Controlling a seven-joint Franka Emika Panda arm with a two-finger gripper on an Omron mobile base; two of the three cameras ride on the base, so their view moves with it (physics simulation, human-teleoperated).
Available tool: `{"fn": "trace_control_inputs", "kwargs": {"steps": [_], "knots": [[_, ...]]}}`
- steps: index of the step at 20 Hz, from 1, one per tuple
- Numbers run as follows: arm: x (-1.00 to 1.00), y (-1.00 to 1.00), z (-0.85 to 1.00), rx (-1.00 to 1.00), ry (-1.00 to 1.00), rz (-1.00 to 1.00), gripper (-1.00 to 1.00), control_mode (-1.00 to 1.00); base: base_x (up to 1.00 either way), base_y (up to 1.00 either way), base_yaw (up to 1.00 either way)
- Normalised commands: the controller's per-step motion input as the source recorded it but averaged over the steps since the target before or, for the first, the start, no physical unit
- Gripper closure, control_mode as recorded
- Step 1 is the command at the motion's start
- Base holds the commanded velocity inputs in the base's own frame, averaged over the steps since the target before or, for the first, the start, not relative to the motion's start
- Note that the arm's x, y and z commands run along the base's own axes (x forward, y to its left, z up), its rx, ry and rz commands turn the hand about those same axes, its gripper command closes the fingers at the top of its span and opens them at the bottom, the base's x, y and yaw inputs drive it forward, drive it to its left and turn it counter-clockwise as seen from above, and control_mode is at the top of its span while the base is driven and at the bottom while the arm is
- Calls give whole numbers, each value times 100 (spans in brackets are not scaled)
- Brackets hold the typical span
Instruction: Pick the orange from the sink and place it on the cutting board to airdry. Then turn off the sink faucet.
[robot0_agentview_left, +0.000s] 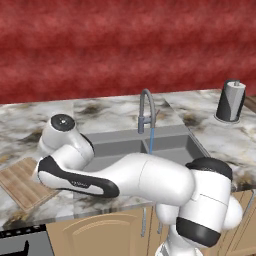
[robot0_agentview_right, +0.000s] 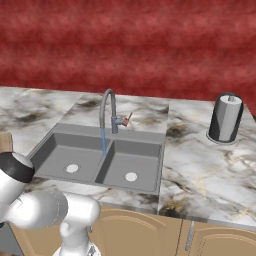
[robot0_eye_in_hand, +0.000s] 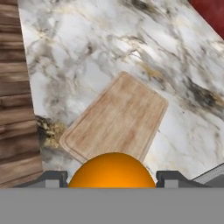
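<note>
Nearest the hand camera, the orange (robot0_eye_in_hand: 112, 170) sat at 6 o'clock in the hand view, lodged between the two dark fingertips (robot0_eye_in_hand: 174, 178) of the gripper (robot0_eye_in_hand: 112, 180), which was clamped on it from either side. Beyond the fruit, toward 12 o'clock, the cutting board (robot0_eye_in_hand: 118, 117) lay flat on the marble counter (robot0_eye_in_hand: 87, 57), the orange held above its near end and apart from its surface. A strip of wooden floor (robot0_eye_in_hand: 15, 100) ran along the 9 o'clock edge of that view. In the left base view, the white arm (robot0_agentview_left: 130, 180) reached toward 9 o'clock across the front of the sink (robot0_agentview_left: 175, 145), with the board (robot0_agentview_left: 22, 182) partly visible beneath its wrist at the counter's edge. The sink faucet (robot0_agentview_right: 109, 111) stood behind the divider between the two basins, and a thin blue stream (robot0_agentview_right: 103, 141) fell from its spout onto the divider of the sink (robot0_agentview_right: 100, 160). Both basins showed a pale drain. A dark cylinder with a white top (robot0_agentview_right: 226, 119) stood on the counter at 3 o'clock of the sink, well apart from it.
</note>
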Motion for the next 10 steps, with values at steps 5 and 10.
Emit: {"fn": "trace_control_inputs", "kwargs": {"steps": [5,10], "knots": [[1,7,-7,0,0,-6,100,-100,0,0,0],[6,6,-10,0,3,-11,100,-100,0,0,0]]}}
